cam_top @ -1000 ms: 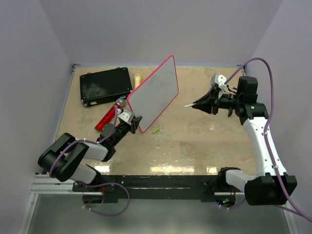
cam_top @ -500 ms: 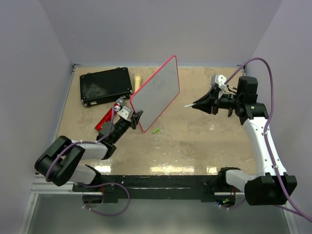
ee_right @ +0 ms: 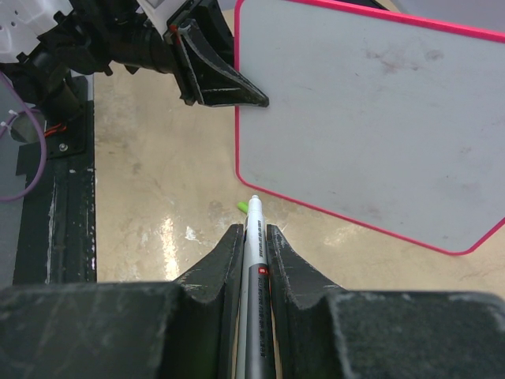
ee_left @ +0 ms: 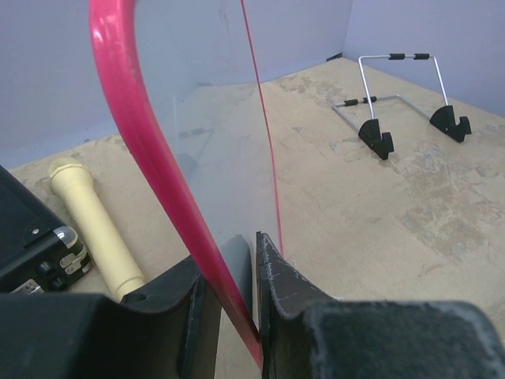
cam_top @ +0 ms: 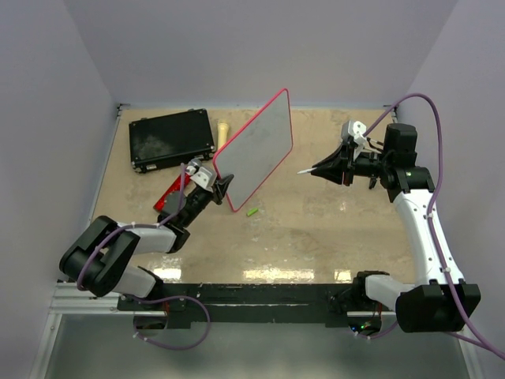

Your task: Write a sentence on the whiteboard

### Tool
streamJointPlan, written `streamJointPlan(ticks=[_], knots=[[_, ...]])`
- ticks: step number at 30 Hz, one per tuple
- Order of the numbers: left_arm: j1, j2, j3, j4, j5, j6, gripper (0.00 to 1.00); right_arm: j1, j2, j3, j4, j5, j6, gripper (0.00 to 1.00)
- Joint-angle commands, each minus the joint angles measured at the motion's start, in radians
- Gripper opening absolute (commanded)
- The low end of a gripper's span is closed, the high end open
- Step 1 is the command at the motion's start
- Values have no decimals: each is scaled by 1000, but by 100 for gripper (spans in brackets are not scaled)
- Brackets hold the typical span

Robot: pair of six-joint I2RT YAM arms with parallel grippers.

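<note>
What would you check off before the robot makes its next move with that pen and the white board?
1. Left hand clamped on the whiteboard rim: ok.
2. Whiteboard lifted, face turned toward the pen: ok.
3. Right hand shut on the pen: ok.
4. Pen tip uncovered, aimed at the board: ok.
5. Tip touching the board: not ok, there is a gap.
6. Board face free of writing: ok, only faint smudges.
</note>
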Motion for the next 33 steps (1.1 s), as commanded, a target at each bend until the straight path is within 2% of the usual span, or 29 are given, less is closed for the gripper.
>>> streamJointPlan(ticks=[1, 12, 18, 21, 25, 33], knots=[[13, 24, 45, 117, 53, -19, 25, -2, -4, -1, 12, -37, -4, 0], [36, 75, 71, 165, 107, -59, 28, -2, -3, 0, 6, -39, -10, 0], [39, 95, 98, 159, 118, -58, 26, -2, -1, 0, 4, -39, -12, 0], [39, 102, 111, 151, 124, -55, 18, -2, 0, -1, 3, -39, -12, 0], [42, 104, 126, 141, 131, -48, 0, -2, -1, 0, 3, -39, -13, 0], [68, 66, 194, 69, 124, -125, 0, -4, 0, 0, -2, -39, -19, 0]])
